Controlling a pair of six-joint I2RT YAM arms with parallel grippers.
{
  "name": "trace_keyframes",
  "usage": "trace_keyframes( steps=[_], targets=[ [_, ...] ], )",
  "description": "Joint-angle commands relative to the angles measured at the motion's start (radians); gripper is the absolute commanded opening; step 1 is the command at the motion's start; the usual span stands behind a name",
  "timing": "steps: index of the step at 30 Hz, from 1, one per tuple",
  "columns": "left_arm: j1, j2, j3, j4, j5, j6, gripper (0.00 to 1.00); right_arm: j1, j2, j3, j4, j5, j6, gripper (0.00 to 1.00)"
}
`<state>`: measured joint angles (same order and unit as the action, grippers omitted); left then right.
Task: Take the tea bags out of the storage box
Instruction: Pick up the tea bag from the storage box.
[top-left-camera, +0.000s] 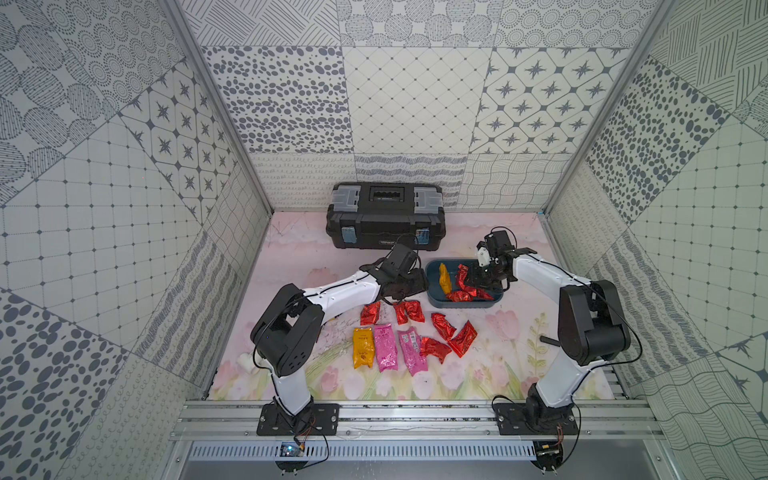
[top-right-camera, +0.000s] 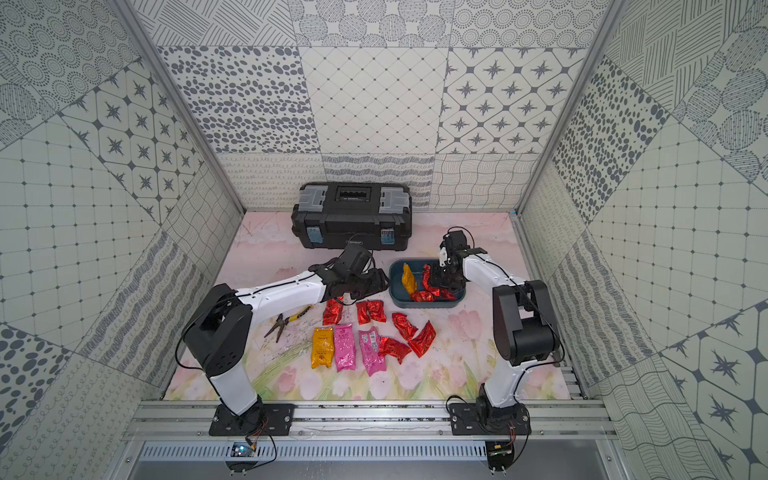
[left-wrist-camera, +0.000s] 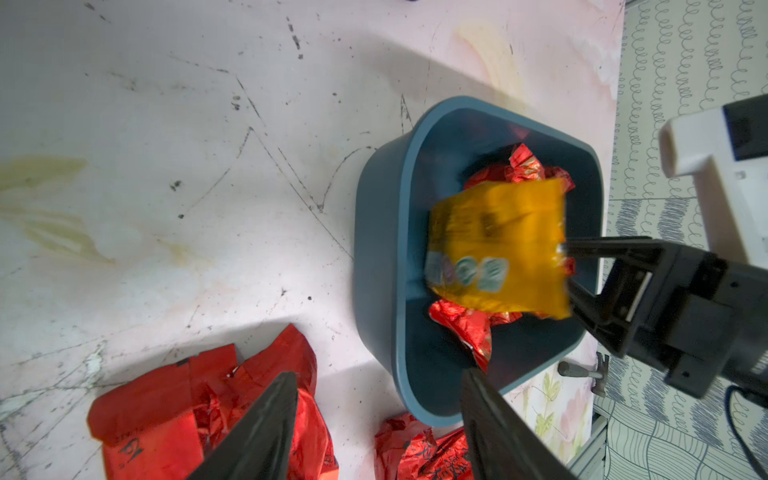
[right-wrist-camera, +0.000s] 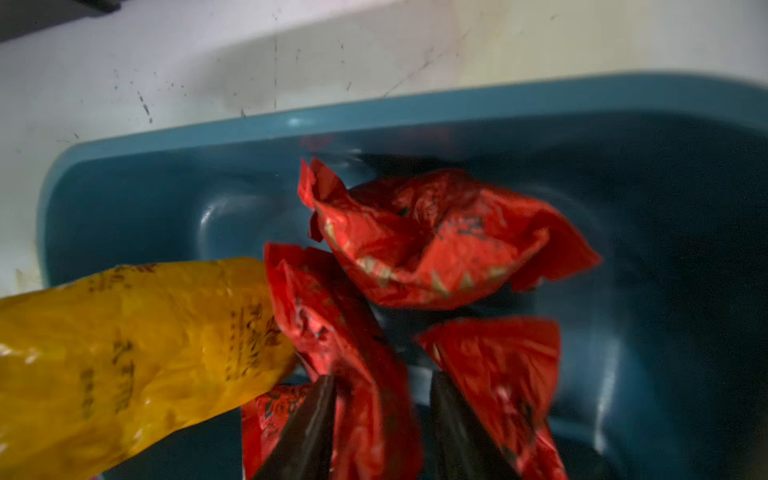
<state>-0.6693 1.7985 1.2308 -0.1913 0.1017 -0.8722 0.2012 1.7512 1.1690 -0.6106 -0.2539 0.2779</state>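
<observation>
The teal storage box (top-left-camera: 465, 303) (top-right-camera: 428, 303) sits right of centre on the table. An orange tea bag (top-left-camera: 444, 279) (right-wrist-camera: 124, 353) stands on edge inside it, among several red tea bags (right-wrist-camera: 436, 237). My right gripper (top-left-camera: 478, 278) (right-wrist-camera: 382, 376) reaches into the box, open around one upright red tea bag (top-left-camera: 462, 275) (right-wrist-camera: 332, 316). My left gripper (top-left-camera: 405, 286) (left-wrist-camera: 379, 372) hovers open and empty just left of the box. On the table in front lie several red tea bags (top-left-camera: 409, 311), an orange one (top-left-camera: 363, 347) and two pink ones (top-left-camera: 385, 347).
A black toolbox (top-left-camera: 386, 216) stands shut against the back wall. Pliers (top-right-camera: 286, 322) lie under the left arm's forearm. A small dark cylinder (top-left-camera: 548, 340) lies by the right arm, and a white lump (top-left-camera: 245, 359) by the left wall.
</observation>
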Motion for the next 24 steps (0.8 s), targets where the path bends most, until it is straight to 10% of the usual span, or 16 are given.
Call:
trace_keyframes(
  steps=[1, 15, 24],
  targets=[
    [0.003, -0.003, 0.012, 0.019, 0.011, -0.008, 0.67, 0.0, -0.014, 0.025, 0.021, -0.037, -0.01, 0.28],
    [0.024, -0.077, -0.043, 0.087, 0.002, -0.049, 0.69, -0.005, -0.243, -0.043, 0.02, -0.037, 0.046, 0.03],
    [0.04, -0.185, -0.177, 0.407, 0.173, -0.103, 0.83, 0.003, -0.327, -0.057, 0.059, -0.3, 0.164, 0.01]
  ],
)
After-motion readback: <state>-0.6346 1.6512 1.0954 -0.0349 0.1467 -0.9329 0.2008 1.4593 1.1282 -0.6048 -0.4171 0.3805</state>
